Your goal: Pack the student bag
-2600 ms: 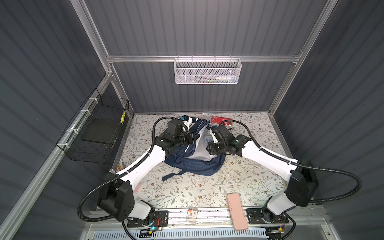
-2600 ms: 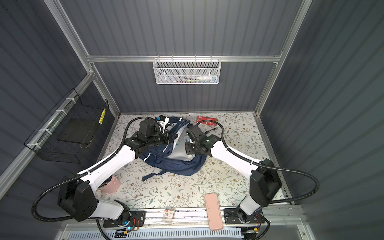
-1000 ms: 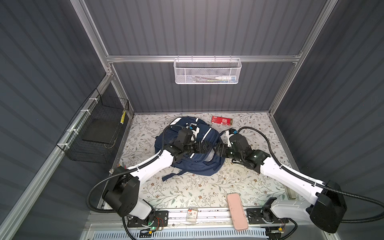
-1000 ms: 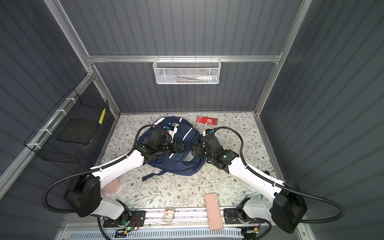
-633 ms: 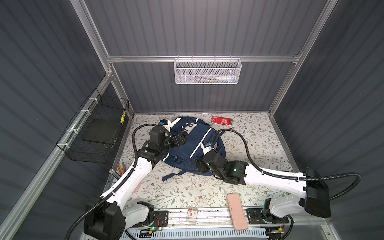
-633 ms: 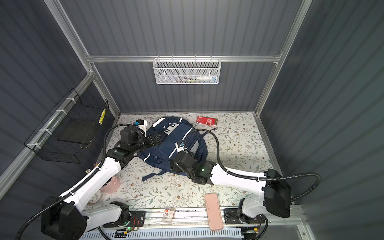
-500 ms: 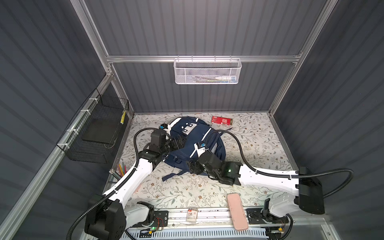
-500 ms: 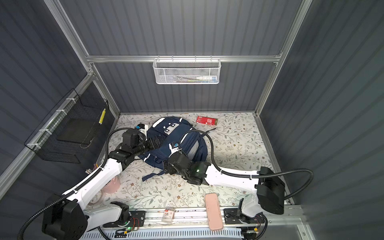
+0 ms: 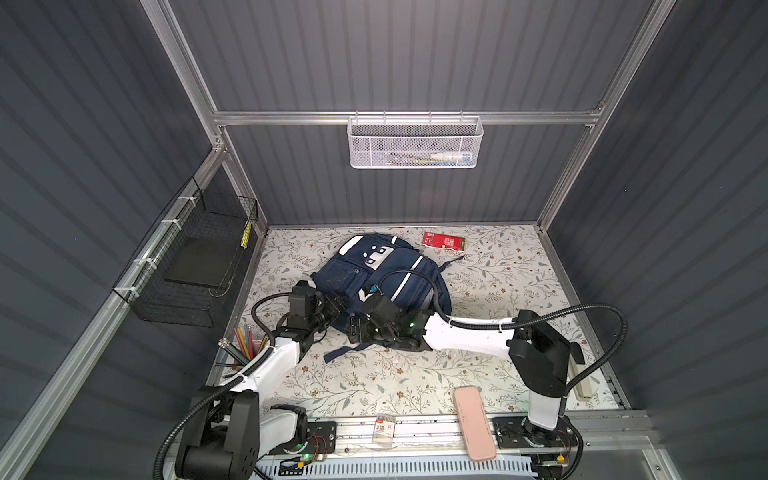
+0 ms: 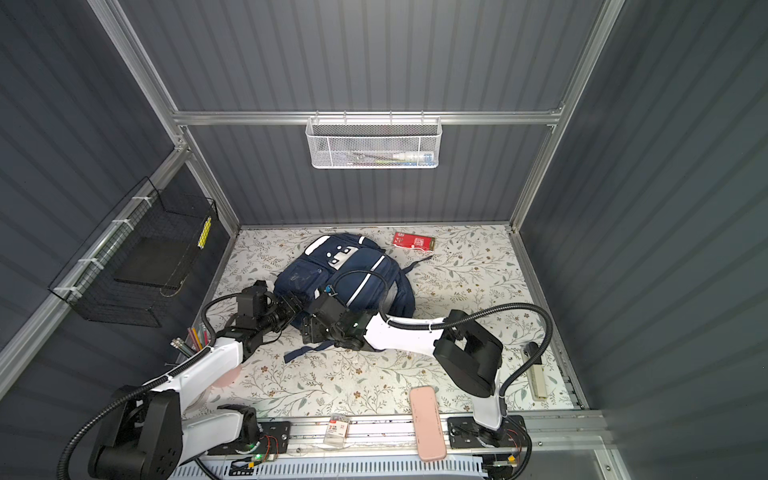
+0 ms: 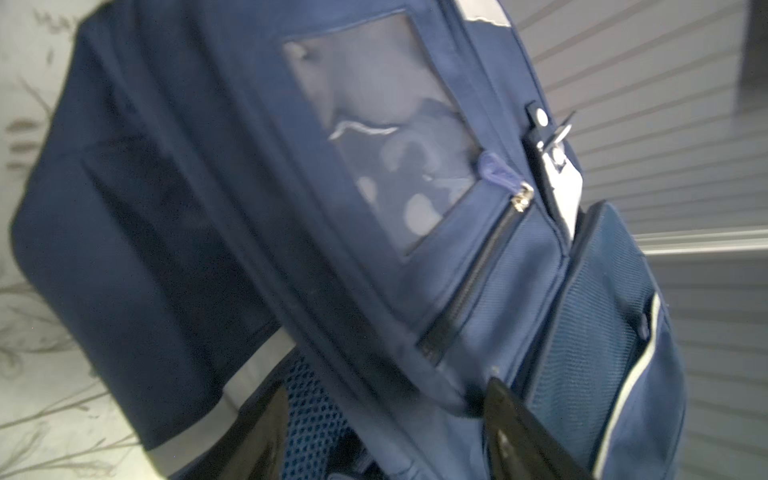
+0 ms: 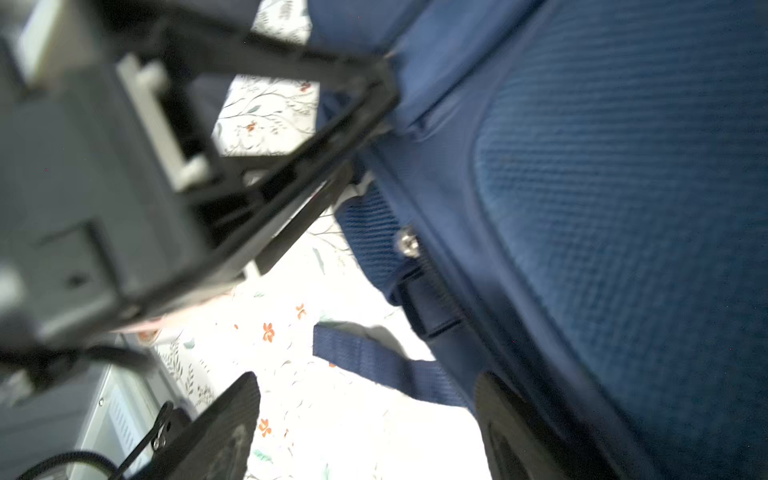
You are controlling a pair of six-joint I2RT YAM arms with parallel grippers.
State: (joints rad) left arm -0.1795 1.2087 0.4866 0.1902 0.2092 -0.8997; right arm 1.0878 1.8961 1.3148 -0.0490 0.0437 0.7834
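Up on the back rail there's a white mesh basket (image 9: 415,143) with a few pens and a white tube (image 9: 451,156) lying along the bottom. Can't make out more than that. On the left wall hangs a black wire basket (image 9: 183,291) holding a flat dark slab (image 9: 199,262), plus something yellow (image 9: 247,235) at its far corner. At the left edge of the floral mat (image 9: 498,282), a pink cup (image 10: 226,376) holds coloured pencils (image 9: 245,343). It's mostly hidden under the left arm.

The student bag (image 9: 390,270) lies flat on the mat, left of middle and toward the back, front face up. Its long axis runs roughly back to front with a slight slant. The white patch (image 9: 372,255) end points at the back wall, and a loose strap (image 9: 343,353) trails off the near end.

Both grippers sit at that near end. The left gripper (image 9: 338,305) has its jaws apart with the bag's corner fabric between them. Honestly can't tell if it's actually biting. The right gripper (image 9: 356,328) is spread wide just beside the bag, holding nothing. One finger (image 12: 519,424) is against the fabric, and bare mat and the strap show in the gap.
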